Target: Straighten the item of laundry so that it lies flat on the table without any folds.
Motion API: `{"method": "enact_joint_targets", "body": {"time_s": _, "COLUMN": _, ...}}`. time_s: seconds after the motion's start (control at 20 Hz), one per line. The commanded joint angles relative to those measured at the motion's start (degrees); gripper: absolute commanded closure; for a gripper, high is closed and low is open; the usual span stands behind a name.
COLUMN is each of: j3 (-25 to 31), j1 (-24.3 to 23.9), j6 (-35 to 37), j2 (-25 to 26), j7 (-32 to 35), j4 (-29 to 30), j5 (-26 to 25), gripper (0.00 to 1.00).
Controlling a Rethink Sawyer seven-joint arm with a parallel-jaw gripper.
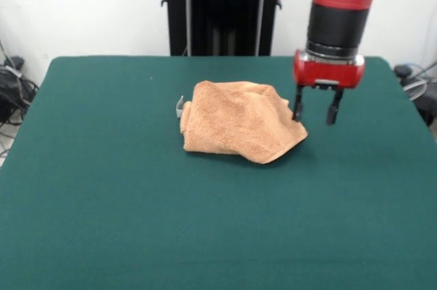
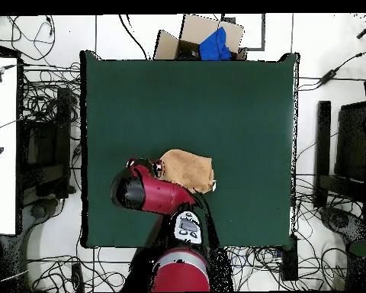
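The orange-tan towel [image 1: 237,130] lies crumpled and folded over itself on the dark green table [image 1: 123,194], a little behind the middle. A small white tag [image 1: 179,106] sticks out at its left edge. My gripper [image 1: 315,113] hangs open and empty just right of the towel's right corner, its fingertips slightly above the table. In the overhead view the towel [image 2: 189,169] lies near the arm's side of the table [image 2: 239,99], and the red arm [image 2: 148,191] covers the towel's lower left part and the gripper itself.
The black pedestal [image 1: 222,7] stands behind the table's far edge. A cardboard box with a blue cloth [image 2: 205,40] sits beyond the table's far side in the overhead view. Cables lie on the floor around the table.
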Motion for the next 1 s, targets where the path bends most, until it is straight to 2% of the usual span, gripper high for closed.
{"method": "enact_joint_targets", "body": {"time_s": 0.05, "j3": -2.8, "j1": -0.1, "j6": 1.5, "j2": 4.9, "j7": 11.2, "j4": -1.6, "j5": 1.9, "gripper": 0.00}}
{"method": "enact_joint_targets", "body": {"time_s": 0.25, "j3": -0.9, "j1": -2.0, "j6": 0.8, "j2": 7.7, "j7": 10.9, "j4": -2.4, "j5": 1.2, "gripper": 0.00}}
{"method": "enact_joint_targets", "body": {"time_s": 1.0, "j3": 4.0, "j1": -5.2, "j6": -0.4, "j2": 9.2, "j7": 12.1, "j4": -0.1, "j5": 0.2, "gripper": 0.00}}
